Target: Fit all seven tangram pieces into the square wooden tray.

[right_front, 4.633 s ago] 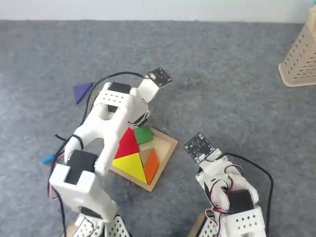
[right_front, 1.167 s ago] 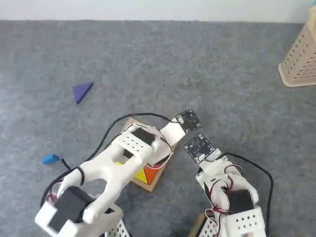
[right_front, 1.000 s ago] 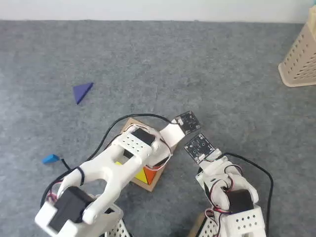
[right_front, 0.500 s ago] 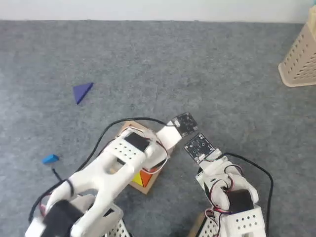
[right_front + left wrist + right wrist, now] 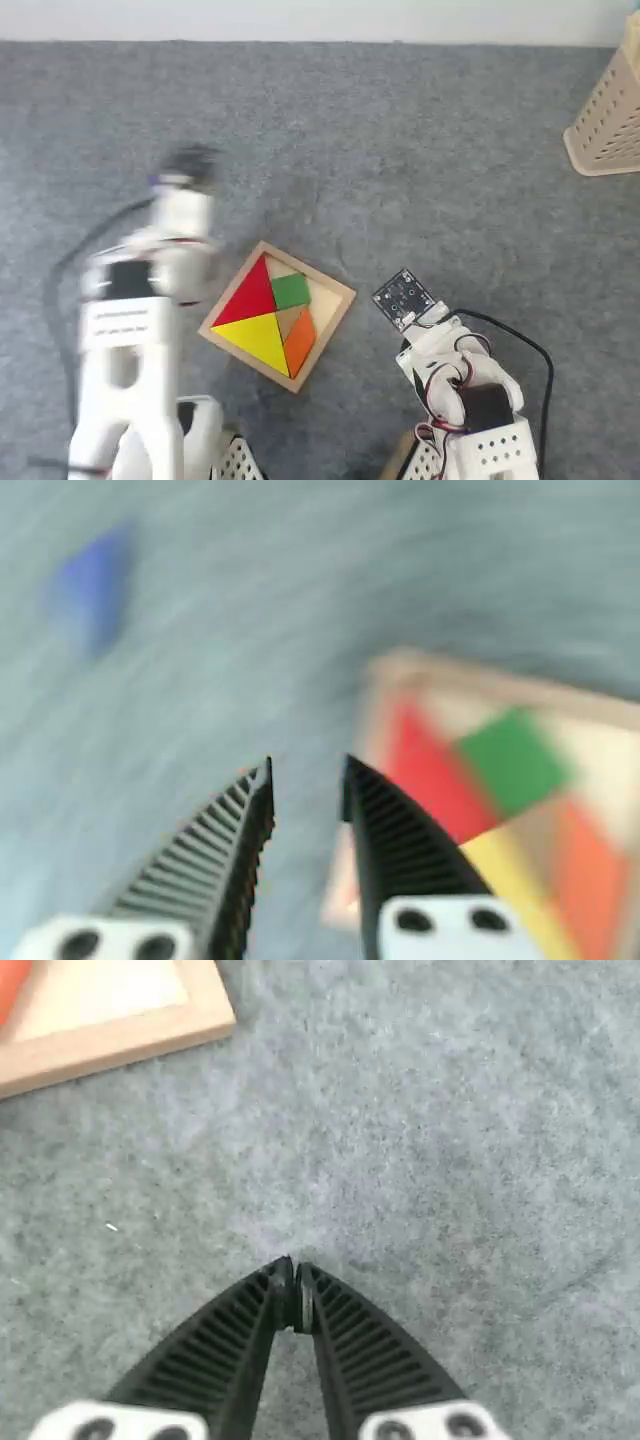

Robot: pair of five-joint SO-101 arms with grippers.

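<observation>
Tray (image 5: 325, 296): it sits on the grey tabletop (image 5: 430, 150), toward the near edge where the arms are based and a little left of centre. It is turned so that one corner points to the far edge.

In the tray we count a red triangle (image 5: 248, 298), a yellow triangle (image 5: 258, 340), a green square (image 5: 291, 291) and an orange piece (image 5: 303, 340). All lie flat and packed against one another. There is a brownish patch between the green square and the orange piece; we cannot tell whether it is a piece or tray floor. The strip along the tray's far-right rim shows plain wood.

Blue triangle (image 5: 92, 585): it lies on the tabletop outside the tray, well apart from it. It is blurred in the left wrist view.

Left hand (image 5: 305, 765): the fingers are a little apart with a narrow gap, and nothing is between them. The tips show against the tabletop just beside the tray's rim, on the red triangle's side. The left arm (image 5: 135, 300) is blurred in the high view and stands left of the tray, apart from it.

Right hand (image 5: 292, 1268): the fingers are closed tip to tip and grip nothing. It is over grey tabletop near one corner of the tray, not touching it. The right arm (image 5: 460, 385) stands at the near edge, right of the tray.

Beige holder (image 5: 608, 110): it is at the right edge toward the far corner, well apart from everything else.
</observation>
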